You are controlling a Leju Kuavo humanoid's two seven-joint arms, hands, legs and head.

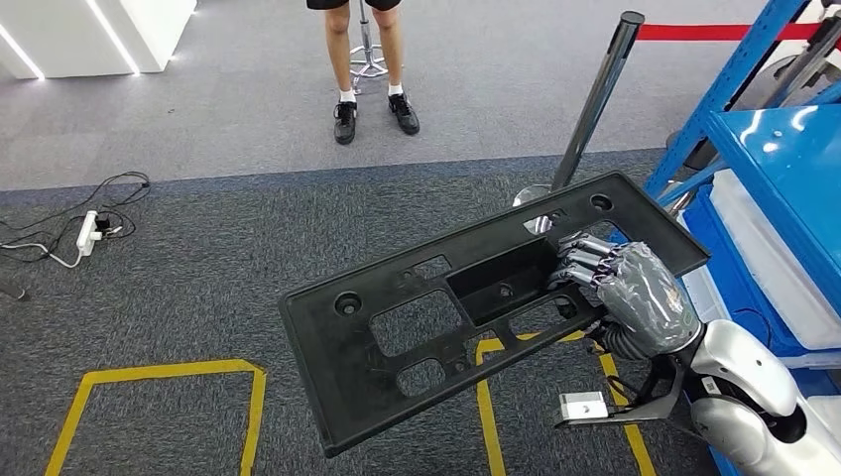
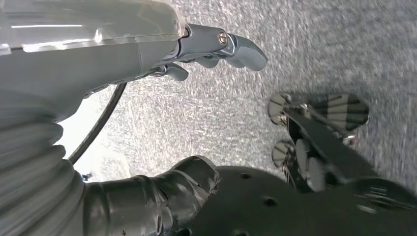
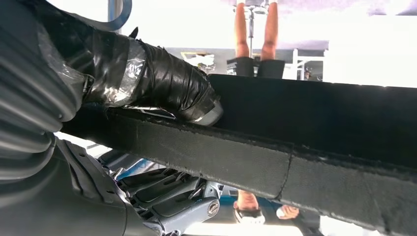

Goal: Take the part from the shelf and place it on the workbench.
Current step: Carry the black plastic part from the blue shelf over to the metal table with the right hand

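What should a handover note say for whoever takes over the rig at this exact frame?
Right hand: grips the black plastic part at its edge, fingers on top, thumb under, part held out over the carpet.
Left hand: holds nothing, fingers apart, hanging over the carpet.
Blue shelf stands at the robot's right; a person stands ahead.
Done: part is off the shelf.
Left: carry it to the workbench and set it down.

A factory-style demo hall: blue steel shelving (image 1: 739,89) beside the right hand (image 1: 635,293), yellow floor markings (image 1: 159,375) left of it.
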